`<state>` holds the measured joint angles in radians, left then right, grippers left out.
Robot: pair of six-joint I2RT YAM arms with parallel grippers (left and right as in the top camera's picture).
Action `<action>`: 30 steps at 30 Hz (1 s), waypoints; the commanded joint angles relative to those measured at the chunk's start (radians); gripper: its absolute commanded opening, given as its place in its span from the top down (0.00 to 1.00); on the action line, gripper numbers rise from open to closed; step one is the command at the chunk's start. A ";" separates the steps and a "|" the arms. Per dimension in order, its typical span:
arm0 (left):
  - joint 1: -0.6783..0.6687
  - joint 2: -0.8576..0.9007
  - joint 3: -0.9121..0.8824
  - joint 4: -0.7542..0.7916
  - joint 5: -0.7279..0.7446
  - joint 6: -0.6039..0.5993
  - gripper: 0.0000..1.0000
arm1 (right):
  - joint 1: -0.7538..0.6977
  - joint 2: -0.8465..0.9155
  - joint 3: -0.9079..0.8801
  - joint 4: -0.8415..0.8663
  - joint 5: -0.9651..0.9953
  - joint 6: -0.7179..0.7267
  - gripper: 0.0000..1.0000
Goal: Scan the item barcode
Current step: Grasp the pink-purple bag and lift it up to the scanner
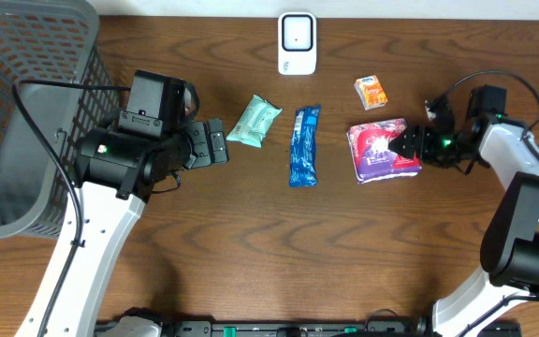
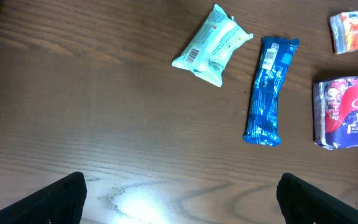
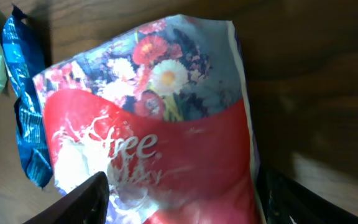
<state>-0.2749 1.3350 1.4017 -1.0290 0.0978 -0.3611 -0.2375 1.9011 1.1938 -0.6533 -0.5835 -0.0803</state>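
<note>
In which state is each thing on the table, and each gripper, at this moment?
red pack: lying flat on the table.
right gripper: jaws either side of the red pack's end; grip not clear.
left gripper: open, empty.
green packet: lying, barcode up, untouched.
blue bar: lying flat, untouched.
orange packet: lying, untouched.
scanner: at the far edge, nothing over it.
basket: upright, nothing seen inside.
</note>
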 commanded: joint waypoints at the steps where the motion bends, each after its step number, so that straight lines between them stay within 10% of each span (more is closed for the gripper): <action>1: 0.005 0.006 0.003 -0.003 -0.013 0.017 0.02 | 0.010 0.013 -0.066 0.063 -0.082 -0.010 0.29; 6: 0.005 0.006 0.003 -0.003 -0.013 0.017 0.02 | 0.014 0.015 -0.117 0.136 -0.113 0.042 0.37; 13: 0.005 0.006 0.003 -0.003 -0.013 0.017 0.02 | 0.062 0.015 -0.124 0.146 -0.149 0.104 0.98; 22: 0.005 0.006 0.003 -0.003 -0.013 0.017 0.02 | 0.157 -0.048 -0.014 0.145 -0.193 0.254 0.99; 30: 0.005 0.006 0.003 -0.003 -0.013 0.017 0.02 | 0.235 -0.115 0.124 0.363 0.004 0.671 0.99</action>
<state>-0.2749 1.3350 1.4017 -1.0290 0.0978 -0.3611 -0.0395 1.8202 1.2827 -0.3313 -0.6941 0.3561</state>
